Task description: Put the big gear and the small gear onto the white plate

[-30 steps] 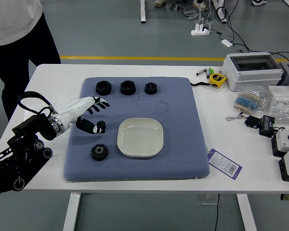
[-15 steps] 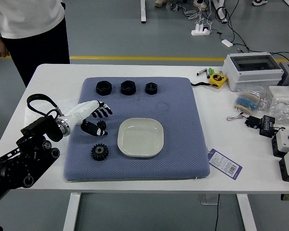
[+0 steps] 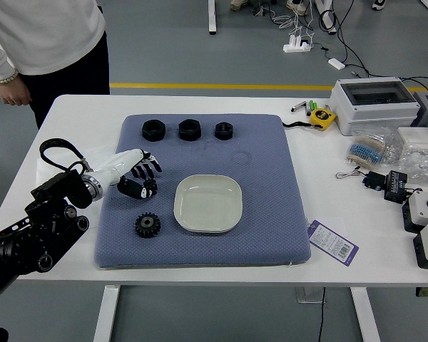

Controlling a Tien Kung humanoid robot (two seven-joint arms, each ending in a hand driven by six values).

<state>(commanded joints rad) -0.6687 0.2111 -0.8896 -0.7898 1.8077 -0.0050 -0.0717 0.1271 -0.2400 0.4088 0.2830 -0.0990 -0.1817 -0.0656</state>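
White and bare, the plate [image 3: 208, 204] puts me at nothing delivered and two to go: the big gear [image 3: 148, 225] lies on the mat [image 3: 271, 214], and my left hand [image 3: 120, 167] is at the small gear [image 3: 151, 187], grip or no grip I can't tell.

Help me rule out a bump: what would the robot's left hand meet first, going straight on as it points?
Likely the small gear, right by the left hand; beyond it, probably the plate, though the hand's height is hard to judge.
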